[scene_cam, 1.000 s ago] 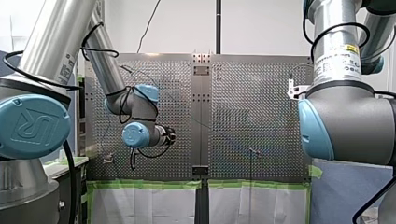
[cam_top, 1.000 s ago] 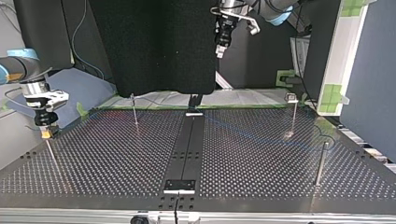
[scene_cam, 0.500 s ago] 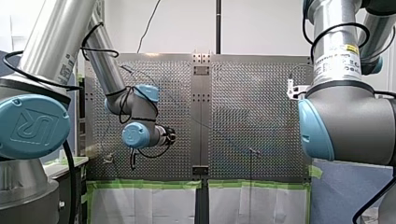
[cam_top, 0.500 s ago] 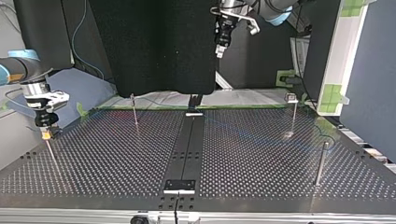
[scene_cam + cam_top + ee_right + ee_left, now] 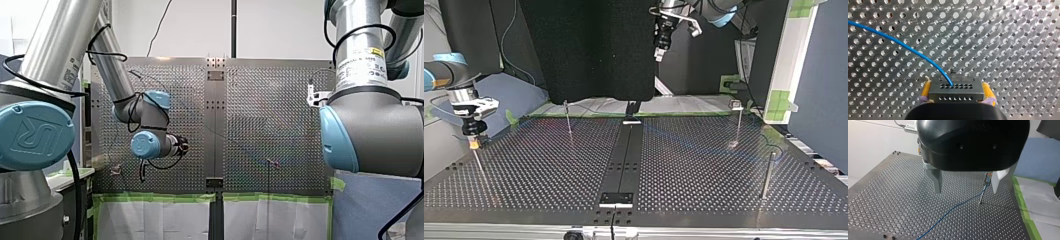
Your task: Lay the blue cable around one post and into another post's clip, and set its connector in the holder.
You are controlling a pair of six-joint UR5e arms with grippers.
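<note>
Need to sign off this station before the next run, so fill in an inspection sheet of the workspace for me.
Surface: perforated table with a dark centre strip.
Job's things: blue cable lies on the table and rises to the top of a post; connector is held off the table, not set down.
Clutter: nothing seen.
Grippers: left tool open, holding nothing; right tool shut on the connector, yellow pads showing.
Cables: black arm cabling loops along my left arm.
Surroundings: green tape along the table's edge; black cloth behind it.
</note>
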